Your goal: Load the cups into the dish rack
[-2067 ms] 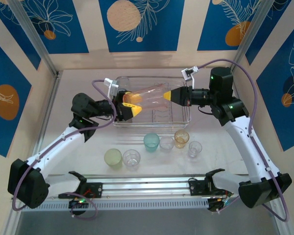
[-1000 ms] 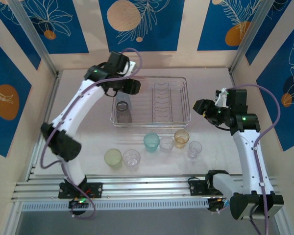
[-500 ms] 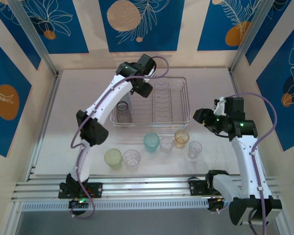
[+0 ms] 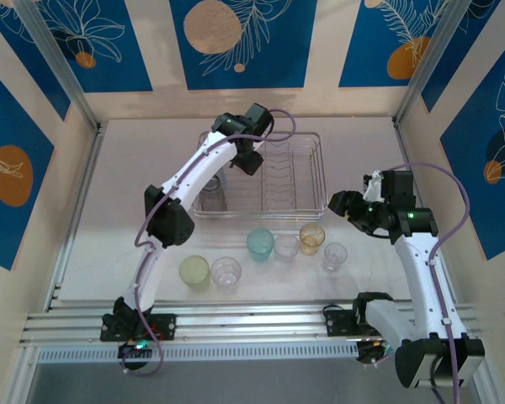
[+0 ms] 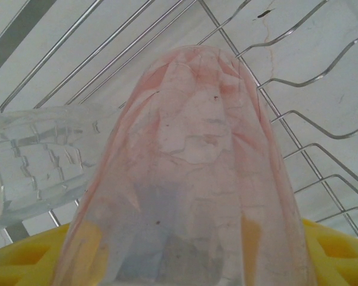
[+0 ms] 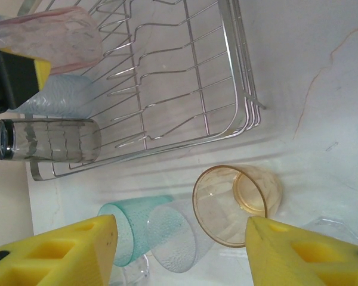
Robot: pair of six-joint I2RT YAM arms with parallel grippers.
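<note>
Pink cup (image 5: pixel 191 179): pinched by the left jaws. The yellow pads (image 5: pixel 340 256) are pressed against its two sides at the wider end. The narrower end is pointed away from the wrist camera, toward the wires of the dish rack (image 4: pixel 313 181). The cup is held over the left part of the rack, just beside a clear cup (image 5: pixel 36 161) that lies on its side there. Whether the pink cup touches the wires cannot be told.

Right jaws: spread wide, with nothing between the pads (image 6: pixel 62 250). They are held above the desk (image 4: pixel 135 219) beyond the rack's right end. In the right wrist view, the amber cup (image 6: pixel 235 199), the teal cup (image 6: pixel 128 235) and a clear one (image 6: pixel 174 235) are seen beyond the gap, well apart from both pads.

Count, nine cups seen:
- At the rack, 3: pink (held), clear, and smoky grey (image 4: pixel 210 192) at the near left corner.
- On the desk, 6, in a loose row in front of the rack: yellow-green (image 4: pixel 194 271) 1, teal 1, amber 1, clear 3 (image 4: pixel 225 273) (image 4: pixel 335 255).
- Racks: 1, silver wire with low sides and rows of prongs.

Appearance: the pink cup is translucent and pale rose, with darker mottled streaks, and tapers to a rounded end. The clear cup beside it is marked with stepped relief. The amber cup is seen mouth up, its base visible through the wall.
</note>
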